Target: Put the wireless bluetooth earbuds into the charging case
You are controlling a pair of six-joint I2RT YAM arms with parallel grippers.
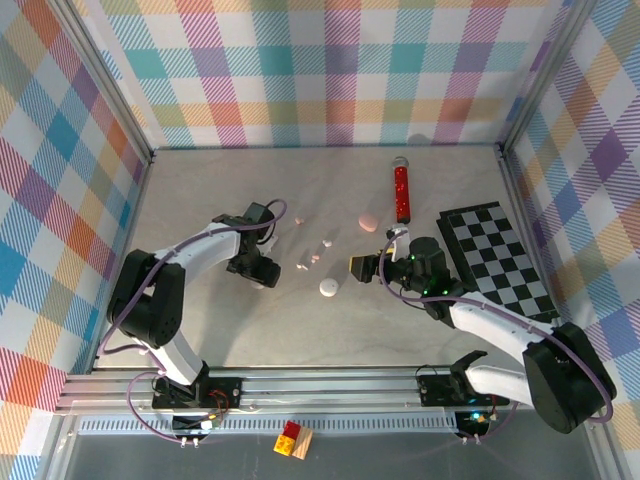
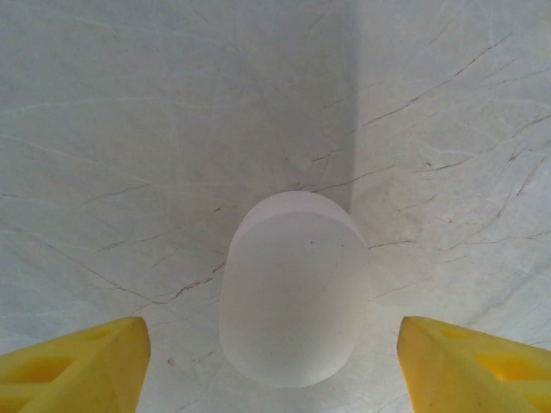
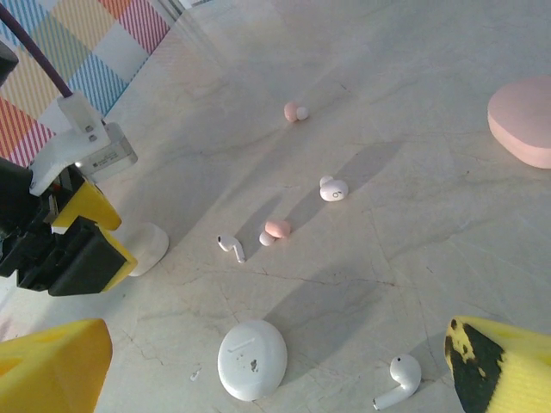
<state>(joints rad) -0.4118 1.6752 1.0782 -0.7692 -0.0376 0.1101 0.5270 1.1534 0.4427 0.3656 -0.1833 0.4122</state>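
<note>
- Blocks (image 1: 293,440), red and yellow, sit on the ledge in front of the arm bases, off the table (image 1: 200,330).
- My right gripper (image 3: 277,361) hangs above the table with its jaws spread wide and nothing between them.
- Just ahead of it on the right wrist view, a white case (image 3: 252,360) lies flat on the table. One of the earbuds (image 3: 398,379), white with a short stem, lies near it to the right.
- My left gripper (image 2: 274,348) points straight down over a frosted case (image 2: 294,288). Its yellow fingers (image 2: 77,366) stand on either side with a gap on each side, so the jaws are open around that case and not touching it.
- I see more earbuds loose on the table between the two grippers, none of them in a case. A second stemmed white bud (image 3: 231,247) lies just beside a pink bud (image 3: 275,229).
- Farther out is a rounder white bud (image 3: 332,189), and beyond it a small pink bud (image 3: 295,112), well apart from the others.
- A checkered board (image 1: 497,262) lies flat along the right side of the table.
- A pink case (image 3: 523,120) sits past the buds, toward the back of the table.
- A red tube (image 1: 401,190) with a silver cap lies near the back wall, just beyond the pink case.
</note>
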